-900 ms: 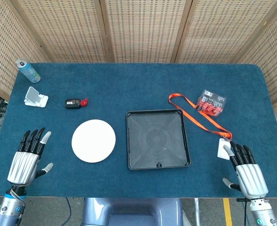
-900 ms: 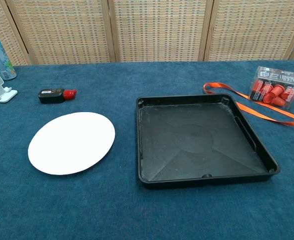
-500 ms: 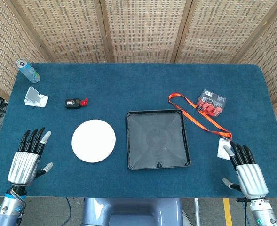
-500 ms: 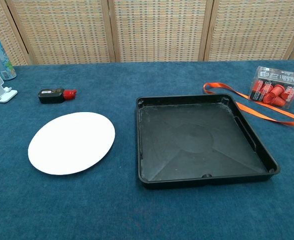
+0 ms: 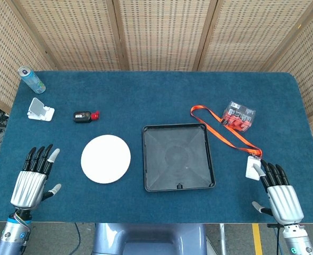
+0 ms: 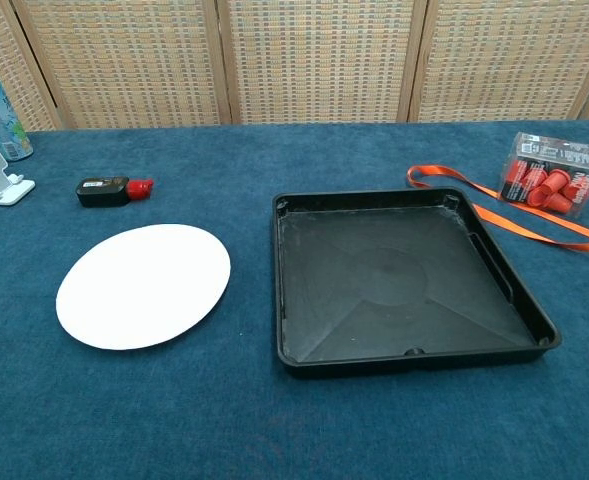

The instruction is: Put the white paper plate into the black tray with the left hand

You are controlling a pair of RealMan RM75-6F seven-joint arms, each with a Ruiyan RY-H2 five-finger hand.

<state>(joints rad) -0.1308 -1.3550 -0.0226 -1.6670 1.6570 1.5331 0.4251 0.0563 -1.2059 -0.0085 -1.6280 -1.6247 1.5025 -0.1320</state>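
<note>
On the blue felt-covered table, the round white paper plate is lying flat, left of centre and near the front edge; it is sitting just beside the square black plastic tray but is not touching it, and a strip of bare felt is showing between the two. Nothing is lying inside the tray.

At the front left corner, the left hand is hovering palm-down with its fingers extended and spread apart; it is holding nothing and is staying clear of the plate, which is lying to its right. At the front right corner, the right hand is presenting the same posture, fingers straight and apart, gripping nothing; its fingertips are lying close to a small white card. Neither hand is appearing in the chest view.

Behind the plate, a small black device with a red end is resting on the felt; further left, a white folding stand and an upright blue-green drink can are occupying the far left corner. To the right of the tray, an orange ribbon lanyard is running from the card toward a clear plastic box of red pieces. Woven cane screens are enclosing the table at the back and sides.
</note>
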